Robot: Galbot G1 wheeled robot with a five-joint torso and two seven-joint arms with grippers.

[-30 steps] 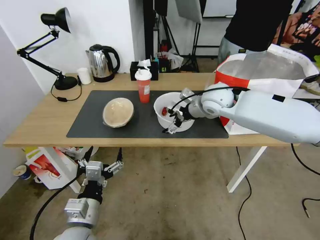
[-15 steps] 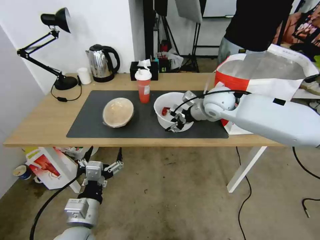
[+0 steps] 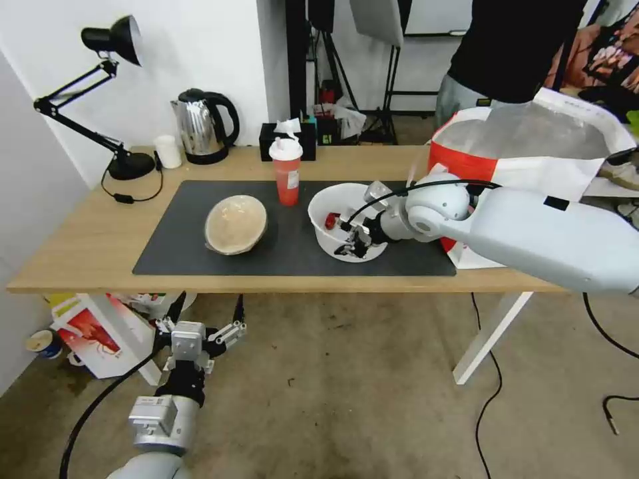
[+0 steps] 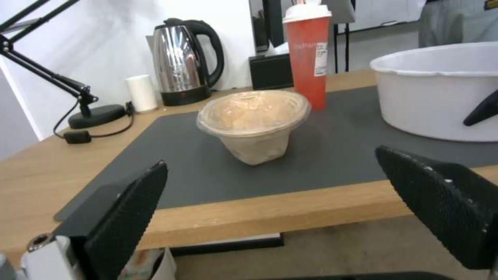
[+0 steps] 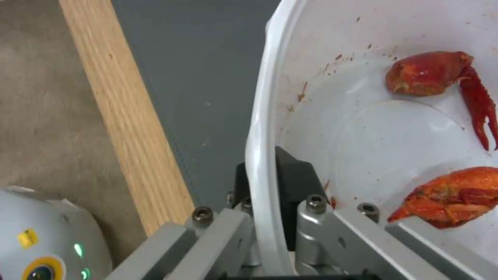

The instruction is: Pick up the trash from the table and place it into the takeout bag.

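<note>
Two black pads of the right pincer (image 3: 351,243) clamped on the near rim of the wide white plastic bowl (image 3: 326,229), one pad inside the wall and one outside, thin rim bowed slightly between them. Smooth glossy bowl interior, flecked with reddish specks, holding red shellfish scraps (image 5: 441,74): one claw piece on the floor toward the far side, another lumpy orange-red piece nearer. Bowl resting on the dark grey mat (image 3: 193,246), a flat matte rectangle on the light-wood surface (image 3: 86,246). Right arm reaching in from the right, bulky white forearm stretched across the front of the takeout bag (image 3: 532,146), round elbow joint just beside the bowl, a black cable looped over it. Bag boxy, white with red panels, crinkled silver foil lining, standing open at the surface's right end.

Left of the white bowl, near but apart: tall red drink cup (image 3: 287,174) with a white lid, upright; farther left a shallow beige round bowl (image 3: 235,223), tapered, covered in wrinkled clear film.

Left pincer (image 3: 200,326) parked low in front of the surface edge, above the floor, wide open, textured black fingers (image 4: 124,221) spread apart, pointing toward the beige bowl.
</note>
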